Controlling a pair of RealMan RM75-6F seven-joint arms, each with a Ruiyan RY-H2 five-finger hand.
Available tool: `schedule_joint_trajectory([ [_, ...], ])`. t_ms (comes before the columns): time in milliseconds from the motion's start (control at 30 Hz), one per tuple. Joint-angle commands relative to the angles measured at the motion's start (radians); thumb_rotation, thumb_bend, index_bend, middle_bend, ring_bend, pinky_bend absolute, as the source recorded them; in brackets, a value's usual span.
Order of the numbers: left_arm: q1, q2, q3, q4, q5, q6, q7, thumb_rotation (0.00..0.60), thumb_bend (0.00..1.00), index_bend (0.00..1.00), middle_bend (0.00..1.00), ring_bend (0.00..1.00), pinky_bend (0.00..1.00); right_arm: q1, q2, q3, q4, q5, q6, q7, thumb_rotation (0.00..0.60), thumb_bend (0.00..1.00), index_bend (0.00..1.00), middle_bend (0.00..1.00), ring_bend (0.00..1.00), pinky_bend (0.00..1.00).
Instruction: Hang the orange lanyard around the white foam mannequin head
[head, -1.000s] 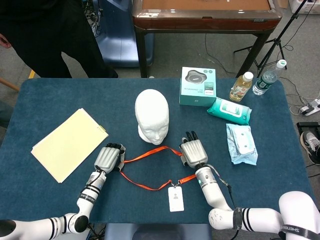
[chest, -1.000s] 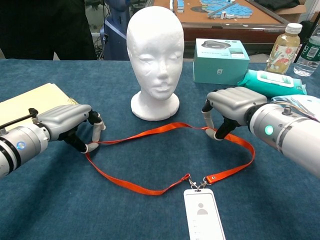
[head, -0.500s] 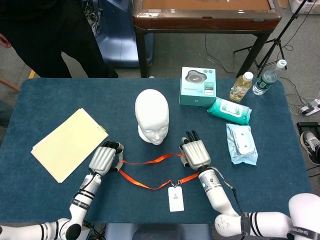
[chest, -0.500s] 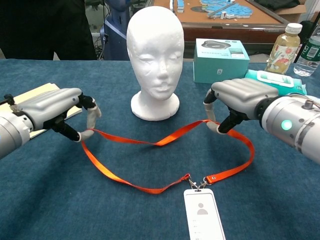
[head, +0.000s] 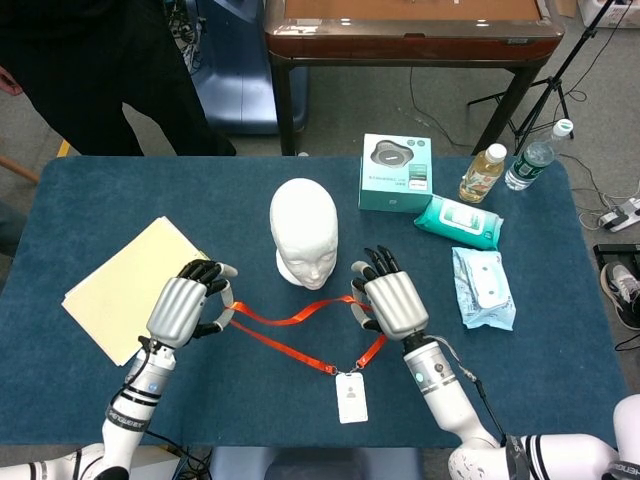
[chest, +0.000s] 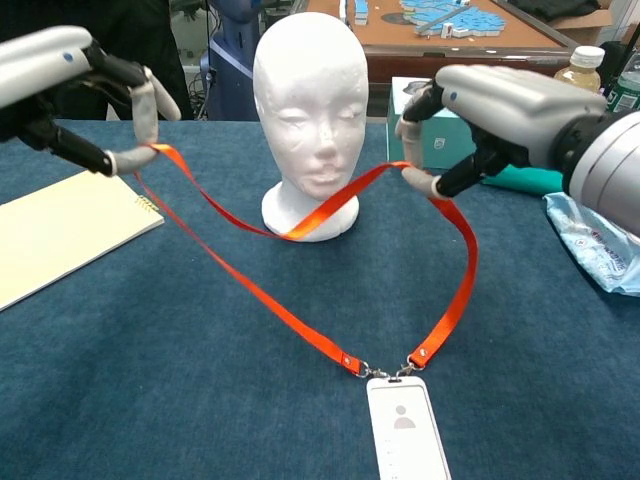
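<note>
Since a second ago I have lifted both hands off the table, so the orange lanyard (chest: 300, 225) now hangs in front of the white foam mannequin head (chest: 308, 110), its badge (chest: 405, 435) on the cloth. My left hand (chest: 75, 95) and right hand (chest: 480, 110) each pinch the strap between thumb and fingertip. I judge I should spread the loop wider, raise it above the crown, then lower it evenly.

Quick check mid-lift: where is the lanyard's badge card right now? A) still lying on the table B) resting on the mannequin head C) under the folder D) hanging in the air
A: in the chest view the badge card lies flat on the table while both hands hold the orange lanyard up.
</note>
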Motion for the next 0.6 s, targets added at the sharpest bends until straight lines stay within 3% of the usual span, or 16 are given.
schedule_joint_trajectory([
  [33, -0.005, 0.053, -0.035, -0.058, -0.005, -0.001, -0.001, 0.600, 0.36, 0.62, 0.33, 0.24, 0.19, -0.003, 0.018, 0.020, -0.029, -0.029, 0.013, 0.013, 0.600, 0.54, 0.63, 0.28, 0.11, 0.04],
  [367, -0.031, 0.142, -0.102, -0.148, -0.024, -0.009, 0.019, 0.600, 0.36, 0.61, 0.33, 0.24, 0.19, 0.001, 0.049, 0.084, -0.081, -0.062, 0.039, 0.017, 0.600, 0.54, 0.63, 0.28, 0.11, 0.04],
  [600, -0.071, 0.184, -0.151, -0.196, -0.096, -0.051, 0.029, 0.600, 0.36, 0.61, 0.33, 0.24, 0.19, 0.010, 0.066, 0.145, -0.103, -0.041, 0.054, 0.023, 0.600, 0.54, 0.63, 0.28, 0.11, 0.04],
])
